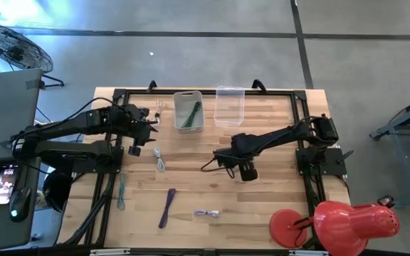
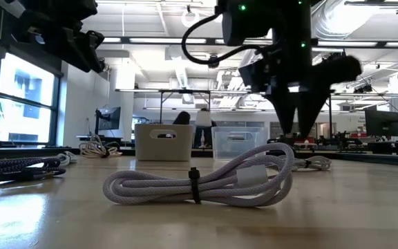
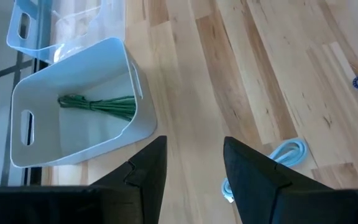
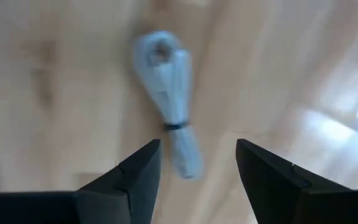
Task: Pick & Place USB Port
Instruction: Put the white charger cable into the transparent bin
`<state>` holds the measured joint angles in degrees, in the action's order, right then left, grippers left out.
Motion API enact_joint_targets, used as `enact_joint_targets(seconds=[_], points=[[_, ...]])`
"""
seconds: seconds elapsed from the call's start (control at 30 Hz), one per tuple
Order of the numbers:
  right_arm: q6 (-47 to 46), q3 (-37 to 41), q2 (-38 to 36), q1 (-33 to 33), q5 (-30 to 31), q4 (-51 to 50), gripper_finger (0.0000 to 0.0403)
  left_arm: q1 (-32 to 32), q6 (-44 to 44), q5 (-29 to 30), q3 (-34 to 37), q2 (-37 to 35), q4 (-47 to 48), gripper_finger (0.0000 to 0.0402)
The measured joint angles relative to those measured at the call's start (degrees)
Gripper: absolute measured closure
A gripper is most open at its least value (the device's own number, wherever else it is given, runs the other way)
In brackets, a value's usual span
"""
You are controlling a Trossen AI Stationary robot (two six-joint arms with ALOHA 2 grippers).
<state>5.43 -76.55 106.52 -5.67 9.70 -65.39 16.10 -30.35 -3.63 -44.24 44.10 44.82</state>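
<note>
A pale grey coiled USB cable (image 4: 169, 87), bound by a dark tie, lies on the table. My right gripper (image 4: 197, 155) hangs open above it with fingers pointing down; its tips (image 2: 299, 131) are off the wood. In the high view the right gripper (image 1: 223, 158) hides this cable. A second white bundled cable (image 2: 199, 181) lies toward the near edge (image 1: 207, 213). My left gripper (image 3: 194, 162) is open and holds nothing, raised at the table's left (image 1: 144, 129) near the white bin (image 3: 73, 118).
The white bin (image 1: 188, 110) holds a green cable (image 3: 98, 104); a clear bin (image 1: 229, 105) stands to its right. A light blue cable (image 1: 159, 160), a teal one (image 1: 121, 192) and a purple one (image 1: 168, 206) lie on the wood. A red lamp (image 1: 333, 222) sits at the near right corner.
</note>
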Motion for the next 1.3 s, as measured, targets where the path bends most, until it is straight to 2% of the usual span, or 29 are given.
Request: enact_joint_targets(seconds=[0.17,0.33,0.87,0.97,1.1,1.3], points=[[0.0,0.9,0.0,0.0,-3.7,0.1,0.0203,0.0,0.0,0.1,3.2,0.0,-0.5,0.0247],[0.0,2.3,0.0,0.0,-3.8,3.6,0.0203,0.0,0.1,-0.2,4.5,0.0,-3.4,0.0247],[1.4,10.2,0.0,0.4,-5.3,17.2,0.0203,0.0,0.2,-0.3,4.6,0.0,-3.3,0.0247],[1.4,12.0,0.0,0.8,-4.1,20.0,0.0207,0.0,0.2,-0.4,4.6,0.0,-3.3,0.0247],[0.8,14.1,-0.4,1.2,-4.5,22.6,0.0248,0.0,0.2,-0.3,4.6,0.0,-3.3,0.0247],[1.0,15.3,-0.4,1.1,-4.5,24.0,0.0378,0.0,0.5,-0.3,4.6,0.0,-3.9,0.0247]])
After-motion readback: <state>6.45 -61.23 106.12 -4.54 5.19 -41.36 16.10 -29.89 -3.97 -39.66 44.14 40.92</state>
